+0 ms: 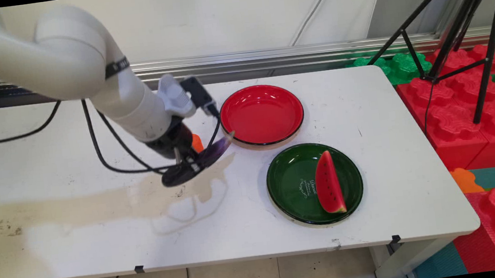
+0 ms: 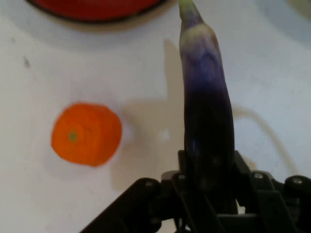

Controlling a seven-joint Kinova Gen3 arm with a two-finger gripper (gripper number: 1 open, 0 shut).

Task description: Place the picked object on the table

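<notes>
The gripper [image 1: 194,162] is low over the table [image 1: 76,233], left of the two plates, and it pinches an eggplant [image 1: 212,154] between its fingers. In the hand view the eggplant [image 2: 206,121] sits clamped at its dark, thick end, the linkage pressed in on both sides of it.

The eggplant's long axis runs straight out from the gripper, away from the arm. Its pale, greenish tip points at the red plate [image 1: 261,115] and sits just beside that plate's near-left rim; whether it touches the rim, I cannot tell. In the hand view the tip ends just right of the red plate [image 2: 97,9], which shows only as a curved edge at the top.

The eggplant seems to be held clear of the table, or barely above it; its shadow falls on the white surface beside it.

An orange mandarin lies on the table just beside the gripper, apart from the eggplant. From the main view only a bit of the mandarin [image 1: 197,142] peeks out behind the hand.

The green plate [image 1: 281,186] lies nearer the front, right of the gripper and well apart from it, with a watermelon wedge [image 1: 328,183] in it.
</notes>
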